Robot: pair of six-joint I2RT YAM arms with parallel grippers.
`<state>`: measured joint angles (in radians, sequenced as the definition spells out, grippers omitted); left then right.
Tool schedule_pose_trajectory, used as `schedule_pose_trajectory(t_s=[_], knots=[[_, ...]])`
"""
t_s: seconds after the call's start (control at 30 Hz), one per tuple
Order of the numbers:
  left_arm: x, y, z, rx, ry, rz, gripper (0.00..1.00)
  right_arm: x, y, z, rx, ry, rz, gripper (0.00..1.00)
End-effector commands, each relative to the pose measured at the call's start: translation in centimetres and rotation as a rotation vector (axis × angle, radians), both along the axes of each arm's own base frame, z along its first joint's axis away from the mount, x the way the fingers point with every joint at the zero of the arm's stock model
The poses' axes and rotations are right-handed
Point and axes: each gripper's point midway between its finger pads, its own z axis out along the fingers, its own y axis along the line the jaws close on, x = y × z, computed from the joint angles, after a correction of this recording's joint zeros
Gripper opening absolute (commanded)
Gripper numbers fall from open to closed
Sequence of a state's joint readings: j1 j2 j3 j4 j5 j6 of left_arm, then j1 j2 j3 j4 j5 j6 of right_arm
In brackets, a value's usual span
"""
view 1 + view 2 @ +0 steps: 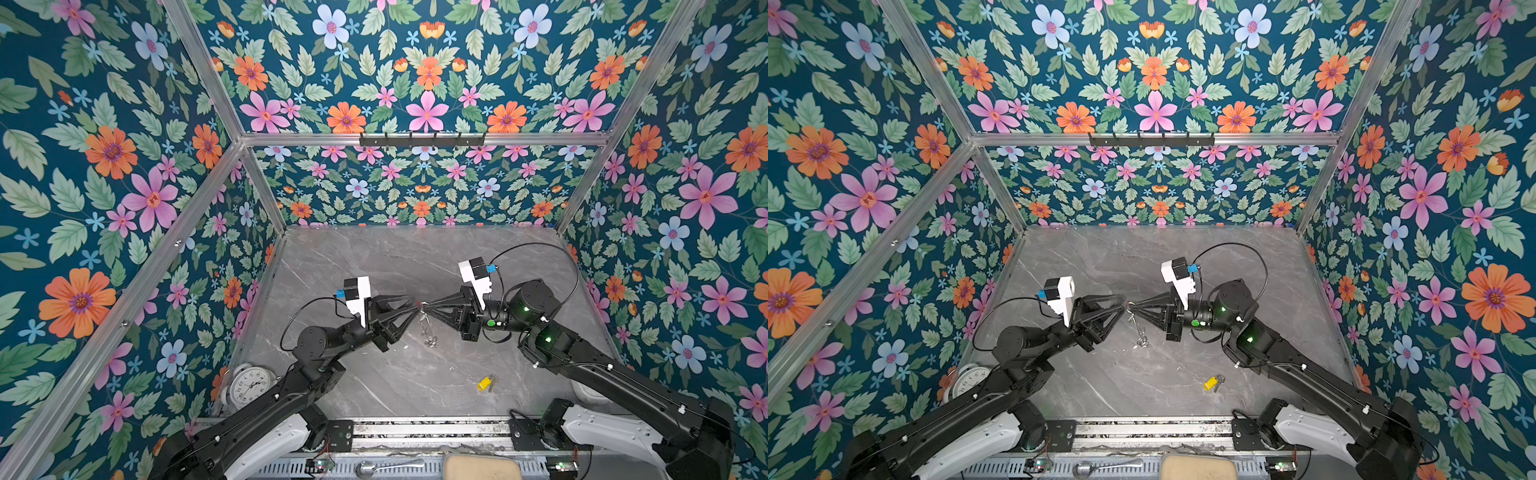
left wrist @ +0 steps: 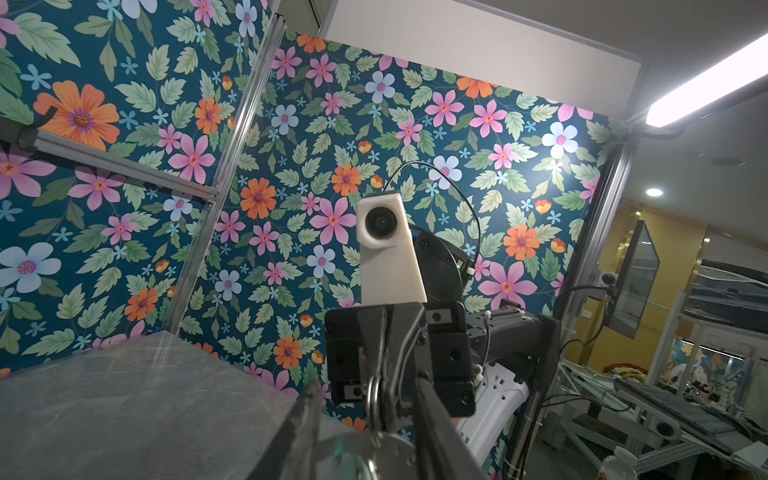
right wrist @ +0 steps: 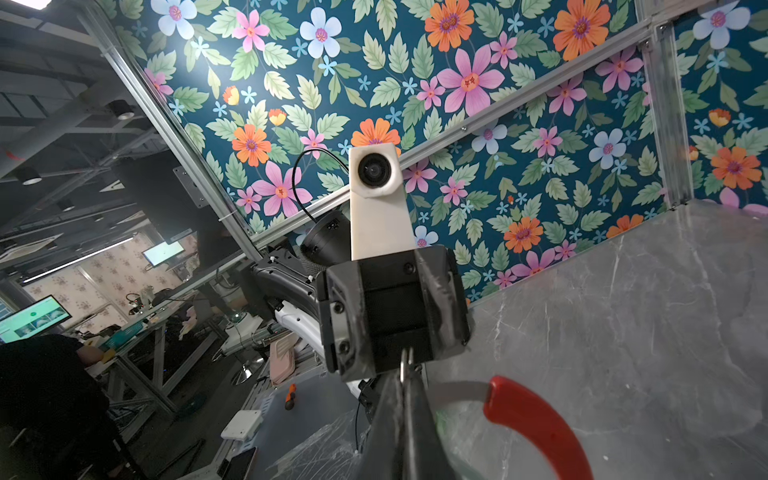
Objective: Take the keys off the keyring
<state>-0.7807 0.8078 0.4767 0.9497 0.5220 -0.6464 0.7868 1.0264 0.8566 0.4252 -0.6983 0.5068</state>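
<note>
Pinching the keyring (image 3: 536, 419) in my closed right gripper (image 1: 425, 308), I am dangling it over the mid-worktop (image 1: 374, 266). My left gripper (image 1: 415, 308) is facing it tip to tip, open around its edge; the yellow key (image 1: 484, 382) is lying loose at the front, a little right of the middle.

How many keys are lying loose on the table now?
1: the yellow-tagged key lies front right, apart from the keyring. Another may hide on the keyring.
</note>
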Motion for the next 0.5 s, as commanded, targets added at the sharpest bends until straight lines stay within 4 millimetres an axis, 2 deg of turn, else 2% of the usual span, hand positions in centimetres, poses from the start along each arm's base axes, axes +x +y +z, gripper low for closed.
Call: schedule_pose_trajectory(t_s=[0.0,0.07,0.13,0.23,0.37,0.47], knots=[[0.1,0.1,-0.6,0.063,0.015,0.029,0.45,0.1,-0.3,-0.9,-0.074,-0.010,-0.019,0.00],[-0.7,-0.3,-0.6,0.108,0.005,-0.015,0.36,0.0,-0.5,-1.1,-0.111,-0.008,-0.016,0.00],[-1.4,-1.0,-0.8,0.149,0.008,-0.076,0.32,-0.3,-0.5,-1.1,-0.138,-0.015,0.000,0.00],[-1.9,-1.9,-1.1,0.198,0.023,-0.147,0.35,-0.7,-0.5,-0.9,-0.162,-0.028,0.020,0.00],[-1.8,-2.3,-1.7,0.244,0.044,-0.156,0.30,-1.1,-0.6,-0.5,-0.169,-0.043,0.032,0.00],[-1.9,-2.3,-1.7,0.249,0.040,-0.164,0.30,-1.2,-0.6,-0.2,-0.169,-0.049,0.037,0.00]])
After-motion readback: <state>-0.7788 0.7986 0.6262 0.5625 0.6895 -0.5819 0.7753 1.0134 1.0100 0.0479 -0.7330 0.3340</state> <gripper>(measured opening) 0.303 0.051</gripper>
